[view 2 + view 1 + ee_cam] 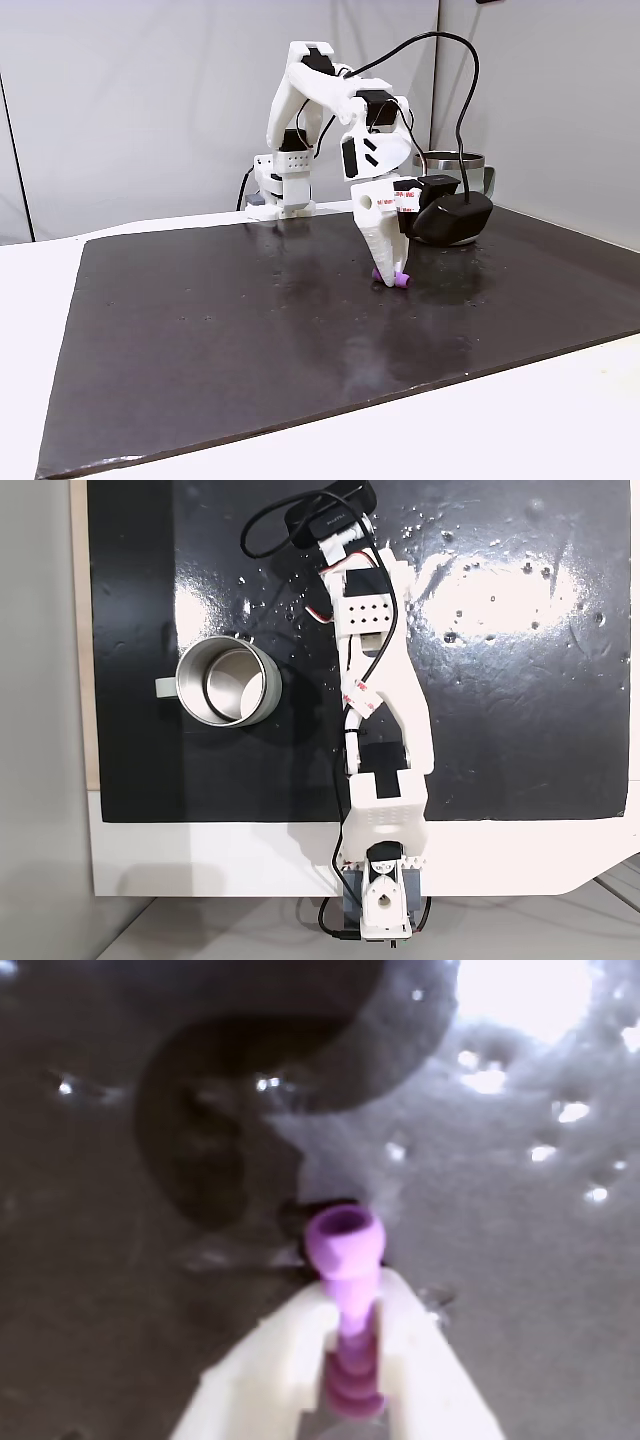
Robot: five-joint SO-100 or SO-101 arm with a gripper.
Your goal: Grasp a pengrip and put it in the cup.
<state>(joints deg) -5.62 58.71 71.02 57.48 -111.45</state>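
in the wrist view the gripper (350, 1355) comes up from the bottom edge as two white fingers (265, 1370) drawn in close on the purple pengrip (345, 1260). the pengrip sits pinched in the narrow slot between them, its ribbed lower part caught in the gap and its flared open end poking out past the tips, over the black mat (520, 1290). a dark rounded shadow lies on the mat just beyond it.

the side-on fixed view gives the height that the wrist camera cannot: the gripper (392, 275) points steeply down, its tips right at the mat (250, 320), and the pengrip (398, 280) shows as a small purple bit at the tips, at or just on the surface; whether it is lifted clear cannot be told. behind the arm, at the far right of the mat, the rim of the silver cup (452, 160) shows above the black camera housing (450, 215).

the top-down fixed view lays out the spacing. the white arm (385, 710) reaches from its base at the bottom edge up across the mat (520, 730), and the cup (228, 683) stands upright to the left of the arm, well apart from the arm's far end, handle pointing left, its shiny inside showing nothing in it. here the black camera (330, 520) and its cable cover the arm's tip.
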